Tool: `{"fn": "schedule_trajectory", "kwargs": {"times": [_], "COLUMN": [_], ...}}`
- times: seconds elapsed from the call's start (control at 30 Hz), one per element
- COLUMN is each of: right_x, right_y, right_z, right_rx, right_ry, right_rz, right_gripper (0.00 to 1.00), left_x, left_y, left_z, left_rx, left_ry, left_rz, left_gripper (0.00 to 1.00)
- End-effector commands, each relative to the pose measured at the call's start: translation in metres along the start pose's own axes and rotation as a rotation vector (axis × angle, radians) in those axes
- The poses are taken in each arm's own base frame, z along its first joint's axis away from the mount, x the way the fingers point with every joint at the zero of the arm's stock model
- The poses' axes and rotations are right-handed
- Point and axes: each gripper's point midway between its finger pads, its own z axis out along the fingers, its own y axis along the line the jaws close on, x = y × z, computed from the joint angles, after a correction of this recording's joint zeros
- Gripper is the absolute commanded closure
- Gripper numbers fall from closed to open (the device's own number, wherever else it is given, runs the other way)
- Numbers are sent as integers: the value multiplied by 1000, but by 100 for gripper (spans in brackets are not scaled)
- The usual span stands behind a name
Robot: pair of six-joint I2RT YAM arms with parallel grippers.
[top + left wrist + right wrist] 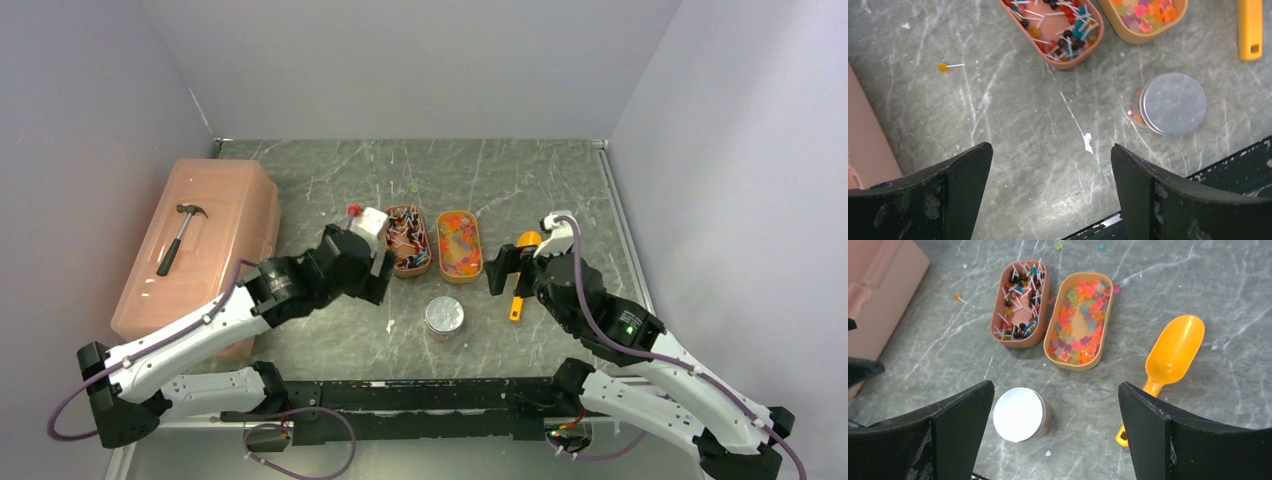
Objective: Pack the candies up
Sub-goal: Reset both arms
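Note:
The candies lie in two oval orange trays. Small sweets on white sticks fill the left tray [408, 240] [1020, 305] [1060, 30]. Glossy star-shaped sweets fill the right tray [460, 244] [1079, 320] [1145, 15]. One loose sweet on a stick [943, 67] [955, 297] lies on the table left of the trays. A small jar with a silver lid [444, 316] [1018, 414] [1173, 103] stands in front of the trays, lid on. My left gripper [378, 275] [1049, 146] is open and empty over bare table left of the jar. My right gripper [505, 268] [1055, 383] is open and empty, above and right of the jar.
A yellow-orange scoop [1173, 352] [1250, 27] [522, 270] lies right of the trays. A pink lidded box [195, 245] with a hammer [180, 238] on top stands at the left. Two or three stray sweets [1058, 246] lie behind the trays.

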Motion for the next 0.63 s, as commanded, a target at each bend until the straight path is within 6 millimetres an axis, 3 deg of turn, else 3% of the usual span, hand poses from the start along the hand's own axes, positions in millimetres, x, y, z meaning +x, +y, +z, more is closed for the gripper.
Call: {"fn": "schedule_trajectory", "kwargs": {"times": [0.0, 0.27, 0.4, 0.6], "right_x": [-41, -52, -52, -44], "right_y": [-7, -22, -23, -21], "right_z": [-15, -24, -27, -18], "right_rx": [30, 91, 80, 98], "right_ry": [-127, -176, -194, -149], "right_rz": [24, 28, 27, 3], "right_gripper": [0, 0, 0, 0], "left_x": [-29, -77, -86, -86], "left_y": [17, 79, 78, 61], "left_z": [-13, -35, -47, -56], "left_rx": [54, -60, -18, 91], "left_ry": [-4, -157, -242, -257], "left_rz": [-39, -178, -183, -164], "left_gripper": [6, 6, 6, 6]}}
